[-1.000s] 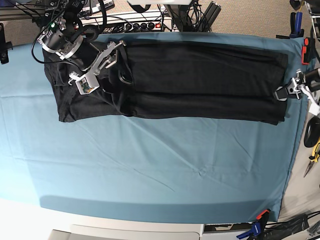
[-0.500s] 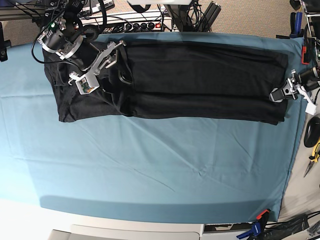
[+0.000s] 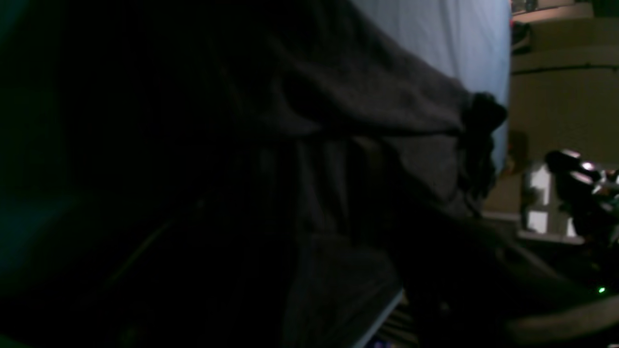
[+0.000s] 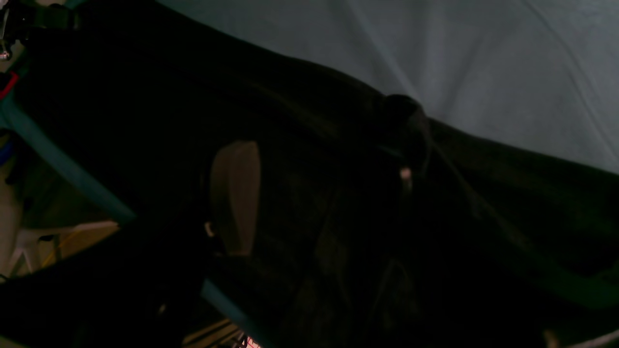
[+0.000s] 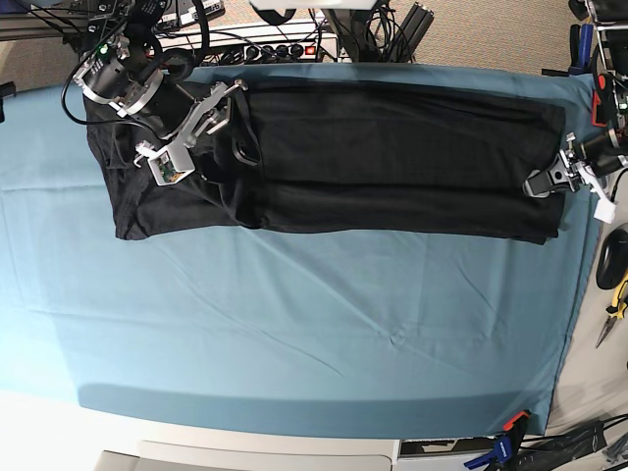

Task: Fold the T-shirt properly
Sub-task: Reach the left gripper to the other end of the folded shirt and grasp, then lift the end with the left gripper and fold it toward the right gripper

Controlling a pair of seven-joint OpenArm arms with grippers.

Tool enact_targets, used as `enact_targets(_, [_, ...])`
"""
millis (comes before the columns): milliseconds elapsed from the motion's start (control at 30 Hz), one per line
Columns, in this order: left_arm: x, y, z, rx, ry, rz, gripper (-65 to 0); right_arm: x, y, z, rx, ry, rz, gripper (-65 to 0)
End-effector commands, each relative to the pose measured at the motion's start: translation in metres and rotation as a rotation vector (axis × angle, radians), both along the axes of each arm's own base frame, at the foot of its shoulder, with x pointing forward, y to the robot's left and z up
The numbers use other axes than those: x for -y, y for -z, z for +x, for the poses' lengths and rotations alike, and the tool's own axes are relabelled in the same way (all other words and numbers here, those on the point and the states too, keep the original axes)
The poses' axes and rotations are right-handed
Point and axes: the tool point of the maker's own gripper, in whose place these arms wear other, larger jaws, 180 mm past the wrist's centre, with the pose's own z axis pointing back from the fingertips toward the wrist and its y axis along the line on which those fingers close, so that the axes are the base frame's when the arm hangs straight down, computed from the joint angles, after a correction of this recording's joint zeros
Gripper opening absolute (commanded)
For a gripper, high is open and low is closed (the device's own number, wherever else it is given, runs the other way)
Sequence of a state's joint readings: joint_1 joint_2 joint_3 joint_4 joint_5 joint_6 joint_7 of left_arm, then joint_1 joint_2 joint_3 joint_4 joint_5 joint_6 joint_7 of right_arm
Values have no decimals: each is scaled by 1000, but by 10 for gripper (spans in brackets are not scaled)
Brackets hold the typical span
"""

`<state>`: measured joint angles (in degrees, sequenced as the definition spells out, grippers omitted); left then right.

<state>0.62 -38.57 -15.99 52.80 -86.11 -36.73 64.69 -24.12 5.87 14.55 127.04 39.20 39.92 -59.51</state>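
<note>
I have the T-shirt (image 5: 392, 162) lying as a long band across the far side of the teal cloth (image 5: 294, 324); right gripper (image 5: 221, 108) spread wide above it; left gripper (image 5: 546, 183) at the hem, grip unclear; next, I judge, a firm pinch before folding.

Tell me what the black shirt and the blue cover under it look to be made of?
The T-shirt looks like soft knit cotton: matte black, no shine, lying limp with soft folds and bunched edges. The table cloth seems a thin woven fabric, teal with a smooth, slightly flat finish; fine creases run across it. Exact fibres cannot be told from the look alone.
</note>
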Motion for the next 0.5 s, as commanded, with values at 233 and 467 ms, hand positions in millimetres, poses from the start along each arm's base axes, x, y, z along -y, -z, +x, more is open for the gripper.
enact_targets(233, [4, 8, -8, -35, 18, 5, -650, -3, -15, 4, 58, -7, 31, -302])
enact_targets(467, [5, 7, -8, -23, 31, 7, -650, -2, -16, 5, 66, -3, 31, -302])
